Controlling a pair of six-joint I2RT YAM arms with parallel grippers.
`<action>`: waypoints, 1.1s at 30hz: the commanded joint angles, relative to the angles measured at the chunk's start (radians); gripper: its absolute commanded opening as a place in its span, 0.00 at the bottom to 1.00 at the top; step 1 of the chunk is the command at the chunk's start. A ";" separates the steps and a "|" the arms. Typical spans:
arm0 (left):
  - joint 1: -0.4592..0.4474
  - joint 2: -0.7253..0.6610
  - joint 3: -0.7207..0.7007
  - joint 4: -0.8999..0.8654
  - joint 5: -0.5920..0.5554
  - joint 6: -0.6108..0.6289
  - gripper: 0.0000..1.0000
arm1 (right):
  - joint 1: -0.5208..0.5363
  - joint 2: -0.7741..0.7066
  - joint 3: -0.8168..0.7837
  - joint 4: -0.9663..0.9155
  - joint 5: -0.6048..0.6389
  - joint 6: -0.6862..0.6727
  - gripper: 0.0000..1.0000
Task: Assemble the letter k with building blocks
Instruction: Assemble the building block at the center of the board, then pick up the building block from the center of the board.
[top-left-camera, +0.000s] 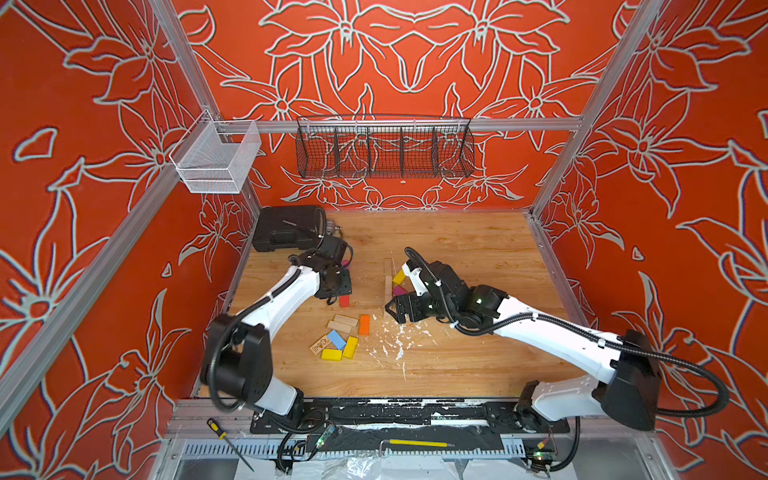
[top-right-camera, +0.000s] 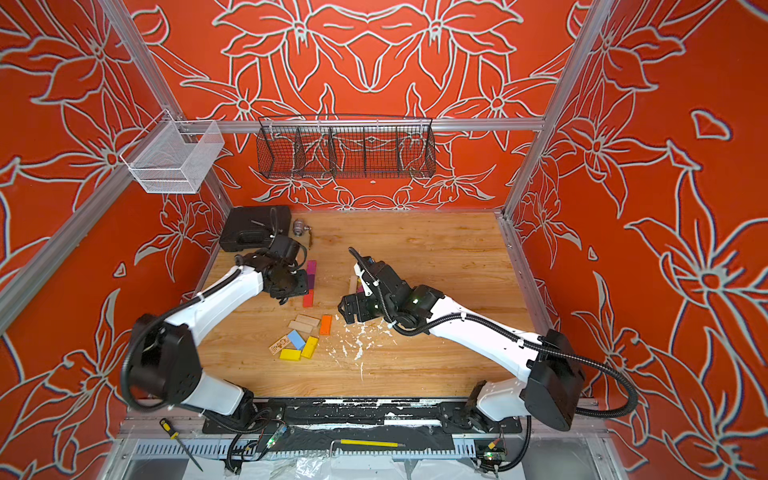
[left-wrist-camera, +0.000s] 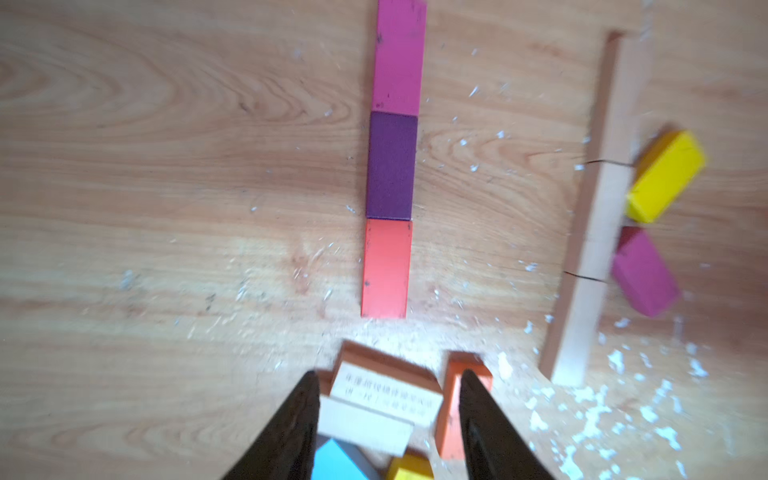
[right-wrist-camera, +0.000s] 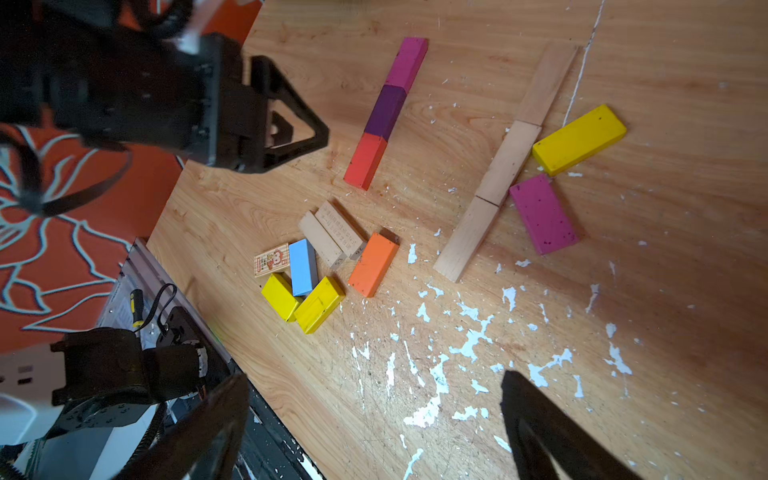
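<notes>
A magenta block (left-wrist-camera: 399, 58), a purple block (left-wrist-camera: 391, 166) and a red block (left-wrist-camera: 386, 268) lie end to end in a straight line. My left gripper (left-wrist-camera: 388, 374) hangs open just past the red end, over a loose pile of blocks, with nothing between its fingers. That pile holds an orange block (right-wrist-camera: 372, 264), a light blue one (right-wrist-camera: 302, 267), two yellow ones (right-wrist-camera: 320, 304), plain ones and a printed one (right-wrist-camera: 272, 258). Beside the coloured line lies a line of three plain blocks (right-wrist-camera: 507, 162) with a yellow block (right-wrist-camera: 579, 139) and a magenta block (right-wrist-camera: 542, 214) slanting off it. My right gripper (right-wrist-camera: 376, 376) is open above bare table.
White flecks (top-left-camera: 395, 336) litter the wood in front of the right gripper. A black case (top-left-camera: 286, 228) sits at the back left corner with a small metal part (top-right-camera: 300, 227) beside it. A dark wire basket hangs on the back rail and a white one on the left wall. A screwdriver (top-left-camera: 220, 430) lies off the front edge.
</notes>
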 joint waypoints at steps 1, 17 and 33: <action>0.000 -0.115 -0.057 -0.124 -0.030 -0.159 0.51 | 0.003 -0.036 -0.028 0.007 0.050 -0.014 0.97; -0.016 -0.222 -0.301 -0.101 0.129 -0.269 0.43 | 0.003 0.005 -0.015 0.032 -0.047 -0.021 0.96; -0.089 -0.056 -0.257 -0.021 0.048 0.197 0.98 | 0.004 -0.046 -0.048 0.030 -0.013 -0.027 0.97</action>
